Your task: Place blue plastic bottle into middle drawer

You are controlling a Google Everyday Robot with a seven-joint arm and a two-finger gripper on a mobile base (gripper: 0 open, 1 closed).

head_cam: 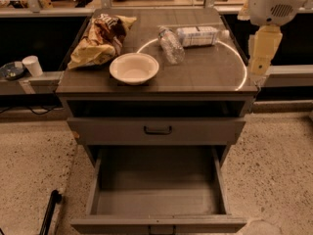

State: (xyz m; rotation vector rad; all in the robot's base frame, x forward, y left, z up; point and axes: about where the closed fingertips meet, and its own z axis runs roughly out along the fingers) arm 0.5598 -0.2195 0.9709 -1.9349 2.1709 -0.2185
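The blue plastic bottle [198, 35] lies on its side at the back right of the cabinet top [210, 75], white cap pointing right. The middle drawer [156, 192] is pulled out wide open below, and its grey floor is bare. My arm [266, 13] hangs at the right of the cabinet. My gripper [256, 73] is at the arm's lower end, by the right edge of the top, to the right of the bottle and nearer the front. It holds nothing that I can see.
A smaller clear ribbed bottle [171, 45] lies just left of the blue one. A white bowl [134, 67] and a chip bag [100, 38] sit on the left half. A shallower closed drawer with a black handle [157, 130] is above the open one. A paper cup [33, 65] stands on a ledge at far left.
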